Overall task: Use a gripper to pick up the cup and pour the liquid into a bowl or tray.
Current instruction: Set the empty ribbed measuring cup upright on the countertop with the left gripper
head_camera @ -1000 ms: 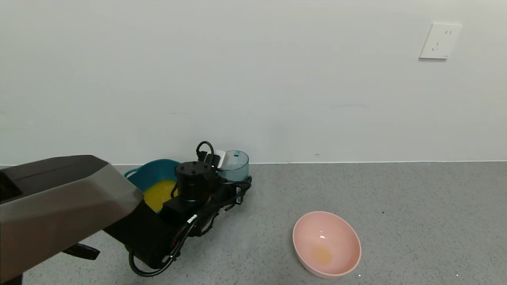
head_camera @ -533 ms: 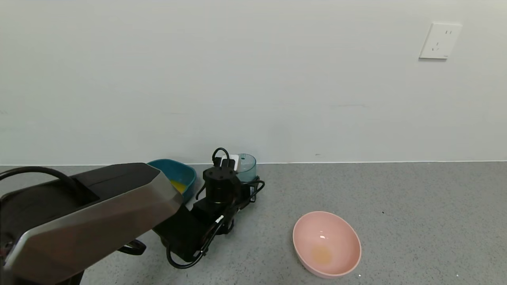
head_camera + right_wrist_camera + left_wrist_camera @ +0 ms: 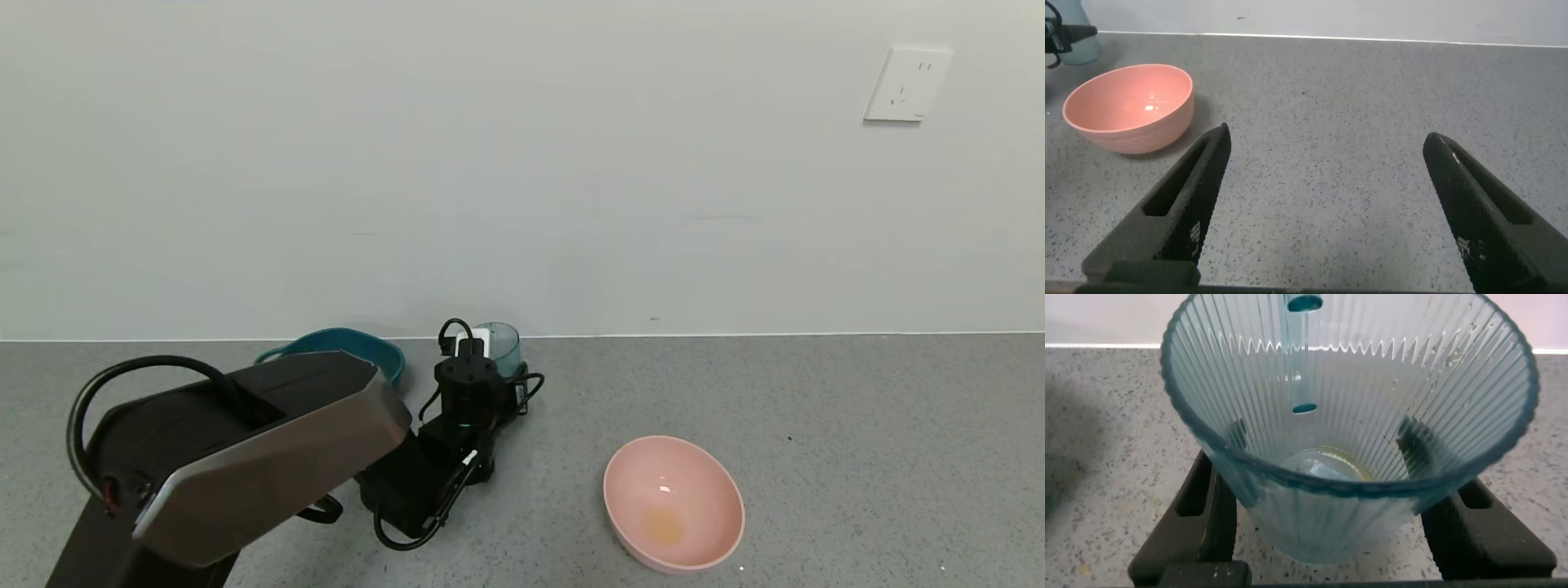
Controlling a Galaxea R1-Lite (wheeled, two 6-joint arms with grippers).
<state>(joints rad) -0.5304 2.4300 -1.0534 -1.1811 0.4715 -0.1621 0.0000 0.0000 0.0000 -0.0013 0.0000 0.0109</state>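
Note:
My left gripper (image 3: 496, 359) is shut on the cup (image 3: 499, 343), a ribbed pale teal tumbler held upright close to the wall, just right of the dark teal tub (image 3: 347, 347). In the left wrist view the black fingers (image 3: 1204, 510) press both sides of the cup (image 3: 1347, 384), which holds only a thin yellow film of liquid (image 3: 1362, 467) at its bottom. My arm hides the inside of the tub, so the liquid in it is out of sight. My right gripper (image 3: 1323, 212) is open and empty over bare counter, outside the head view.
A round pink bowl (image 3: 673, 502) with a faint yellow stain stands on the grey counter right of the cup; it also shows in the right wrist view (image 3: 1127, 106). The white wall runs right behind the cup and tub, with a socket (image 3: 906, 84).
My left arm has swung to the right and carried the cup a little right, away from the tub. The arm now covers the yellow liquid that showed in the tub.

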